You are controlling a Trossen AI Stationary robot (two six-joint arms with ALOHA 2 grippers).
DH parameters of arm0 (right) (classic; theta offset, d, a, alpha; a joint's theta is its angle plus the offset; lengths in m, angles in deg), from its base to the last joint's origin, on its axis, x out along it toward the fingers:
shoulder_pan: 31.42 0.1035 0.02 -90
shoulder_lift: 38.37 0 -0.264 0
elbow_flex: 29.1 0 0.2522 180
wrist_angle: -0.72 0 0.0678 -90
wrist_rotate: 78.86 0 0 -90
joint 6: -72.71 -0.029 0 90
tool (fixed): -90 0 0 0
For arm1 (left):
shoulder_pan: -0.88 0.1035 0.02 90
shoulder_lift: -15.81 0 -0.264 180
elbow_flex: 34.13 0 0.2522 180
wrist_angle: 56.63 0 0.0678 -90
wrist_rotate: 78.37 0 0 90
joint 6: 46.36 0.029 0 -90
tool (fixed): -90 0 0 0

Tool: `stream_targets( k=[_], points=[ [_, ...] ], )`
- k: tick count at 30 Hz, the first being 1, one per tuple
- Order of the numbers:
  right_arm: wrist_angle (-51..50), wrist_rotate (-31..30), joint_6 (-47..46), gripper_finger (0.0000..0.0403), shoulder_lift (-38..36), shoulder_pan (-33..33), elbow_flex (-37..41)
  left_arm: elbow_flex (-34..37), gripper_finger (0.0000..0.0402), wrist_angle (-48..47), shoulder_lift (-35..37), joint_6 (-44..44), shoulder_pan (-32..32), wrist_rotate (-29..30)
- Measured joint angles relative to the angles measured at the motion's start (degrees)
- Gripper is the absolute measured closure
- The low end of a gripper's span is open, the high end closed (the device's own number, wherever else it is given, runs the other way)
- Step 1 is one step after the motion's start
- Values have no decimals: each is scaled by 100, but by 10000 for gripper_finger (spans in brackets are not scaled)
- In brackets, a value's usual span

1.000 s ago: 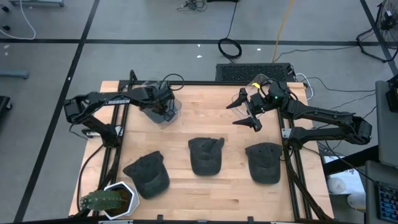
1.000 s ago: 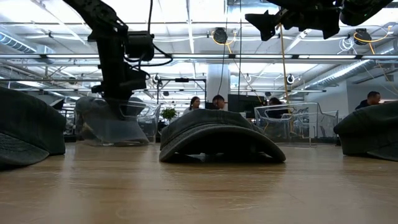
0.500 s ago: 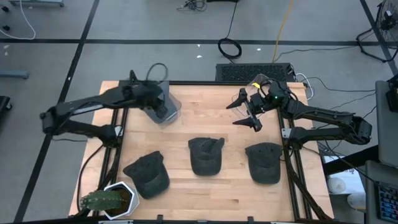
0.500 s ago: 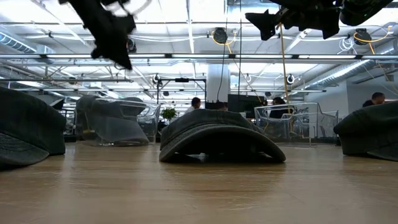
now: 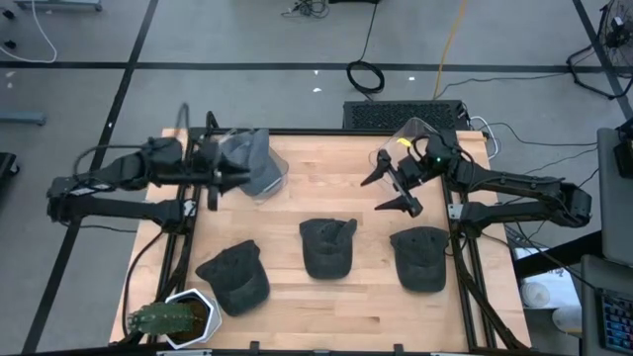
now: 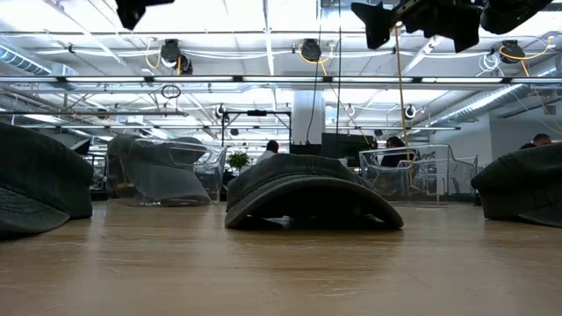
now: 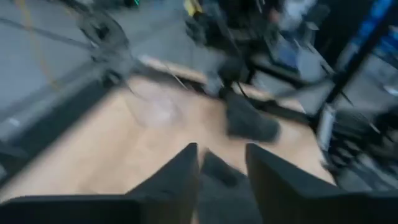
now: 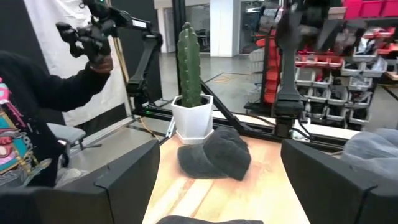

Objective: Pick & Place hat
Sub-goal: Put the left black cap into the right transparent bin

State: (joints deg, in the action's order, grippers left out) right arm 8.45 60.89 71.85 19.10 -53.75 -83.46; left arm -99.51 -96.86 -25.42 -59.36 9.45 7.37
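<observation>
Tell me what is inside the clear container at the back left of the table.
A grey hat sits in the clear container, its crown showing through the wall. Anything beneath the hat is covered.

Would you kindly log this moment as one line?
left gripper: beside grey hat in clear bin, not holding | right gripper: open, hovering

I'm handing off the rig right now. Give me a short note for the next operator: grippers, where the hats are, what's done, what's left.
Left gripper: empty, fingers apart, beside the clear container at the table's far left.
Right gripper: open, empty, raised over the far right.
Hats: a grey hat lies in the clear container; three hats lie on the near half: left hat, middle hat, right hat.
Done: one hat placed.
Left: likely the three remaining hats.
</observation>
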Motion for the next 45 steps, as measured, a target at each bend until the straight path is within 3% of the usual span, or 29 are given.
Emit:
stream_targets(
  k=[5, 11, 14, 19, 29, 38, 45],
  points=[
    [-58, -4, 1, 78, 0, 117, 0, 288, 179, -494, -240, -923, -520, -832],
    [-179, -7, 2, 78, 0, 149, 0, 325, 144, -2372, -645, -2548, -878, -526],
    [-181, -7, 46, 78, 0, 149, 0, 619, 144, -2791, -893, -3558, -1111, -717],
    [-209, -10, 213, 78, 0, 149, 0, 1138, 154, -2169, -1211, -4179, -1603, -1252],
    [-374, -13, 354, 78, 0, 149, 0, 1681, 160, -1498, -1747, -5041, -2038, -1088],
    [-342, -15, 354, 78, 0, 149, 0, 1842, 160, -471, -2273, -5011, -2058, -1316],
    [-337, -15, 321, 78, 0, 145, 0, 1842, 160, -223, -2297, -4999, -2056, -1692]
  ],
)
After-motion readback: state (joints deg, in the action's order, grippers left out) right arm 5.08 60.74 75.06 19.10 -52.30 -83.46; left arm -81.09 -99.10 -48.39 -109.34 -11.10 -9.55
